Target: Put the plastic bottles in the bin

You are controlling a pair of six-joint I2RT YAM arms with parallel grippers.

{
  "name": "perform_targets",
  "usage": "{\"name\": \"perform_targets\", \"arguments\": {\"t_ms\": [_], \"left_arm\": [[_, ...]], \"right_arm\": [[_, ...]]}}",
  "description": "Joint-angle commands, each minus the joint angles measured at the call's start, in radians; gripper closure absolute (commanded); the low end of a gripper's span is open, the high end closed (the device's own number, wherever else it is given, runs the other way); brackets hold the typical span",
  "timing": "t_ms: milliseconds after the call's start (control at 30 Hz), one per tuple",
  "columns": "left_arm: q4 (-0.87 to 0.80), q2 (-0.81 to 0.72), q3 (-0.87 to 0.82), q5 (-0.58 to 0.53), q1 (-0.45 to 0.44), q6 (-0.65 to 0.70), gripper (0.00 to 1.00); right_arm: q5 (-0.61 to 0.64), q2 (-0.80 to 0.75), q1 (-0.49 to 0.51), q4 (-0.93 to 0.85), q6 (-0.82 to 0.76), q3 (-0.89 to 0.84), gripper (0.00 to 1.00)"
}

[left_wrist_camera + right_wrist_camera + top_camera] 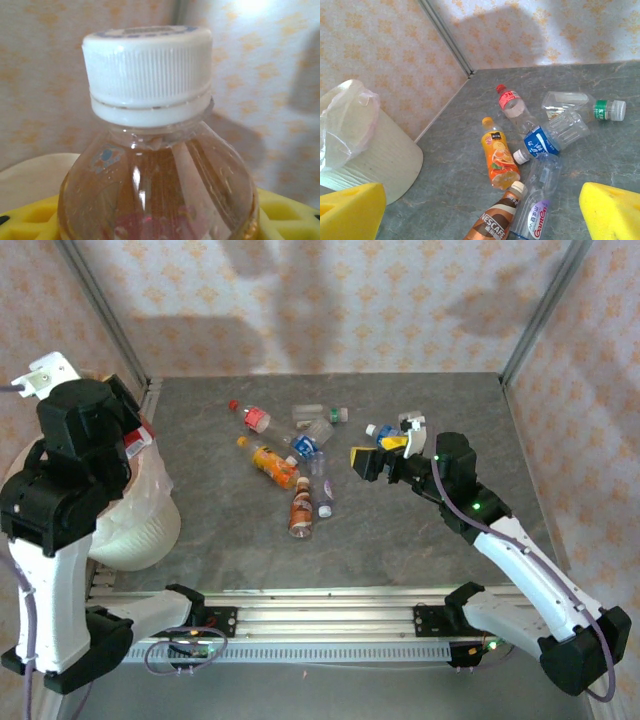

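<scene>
A clear plastic bottle (155, 185) with a white ribbed cap (147, 70) and a red label stands upright between my left gripper's (157, 227) yellow pads (30, 220), which are shut on it. In the top view that arm is raised at the far left, above the bin (140, 525), a white-bagged round bucket. My right gripper (380, 450) hovers open over the table, nothing between its fingers. Below it lie several bottles: orange-label (499, 159), Nescafe brown (495, 220), blue-label (550, 137), red-cap (512, 105), clear green-band (580, 104) and Ganten (535, 205).
The bin (365, 150) stands off the table's left edge, beside the patterned wall. A metal corner post (105, 315) rises behind it. One more small bottle (385, 430) lies just beyond the right gripper. An aluminium rail (320, 625) runs along the near edge.
</scene>
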Motion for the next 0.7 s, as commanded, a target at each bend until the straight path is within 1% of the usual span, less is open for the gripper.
{"name": "perform_targets", "arguments": {"t_ms": [0, 133, 200, 300, 333, 400, 533, 667], "left_arm": [[-0.052, 0.041, -0.058, 0.014, 0.132, 0.028, 0.48], [0.005, 0.005, -0.144, 0.205, 0.352, 0.014, 0.48], [0.003, 0.009, -0.162, 0.285, 0.45, 0.013, 0.48], [-0.01, 0.029, -0.189, 0.453, 0.602, 0.006, 0.49], [-0.008, 0.031, -0.209, 0.484, 0.641, 0.009, 0.49], [-0.004, 0.036, -0.251, 0.534, 0.709, 0.01, 0.49], [0.037, 0.039, -0.344, 0.688, 0.838, -0.005, 0.49], [0.072, 0.052, -0.398, 0.747, 0.856, -0.026, 0.49]], "right_arm": [[0.025, 0.001, 0.006, 0.065, 0.003, 0.003, 0.01], [0.032, 0.007, 0.006, 0.069, -0.002, 0.007, 0.01], [0.035, 0.01, 0.006, 0.067, -0.006, 0.008, 0.01], [0.045, 0.012, 0.006, 0.046, -0.013, 0.013, 0.01], [0.051, 0.013, 0.006, 0.038, -0.014, 0.015, 0.01], [0.06, 0.012, 0.006, 0.022, -0.016, 0.017, 0.01], [0.069, 0.013, 0.006, 0.011, -0.012, 0.017, 0.01], [0.072, 0.02, 0.006, 0.022, -0.007, 0.011, 0.01]]}}
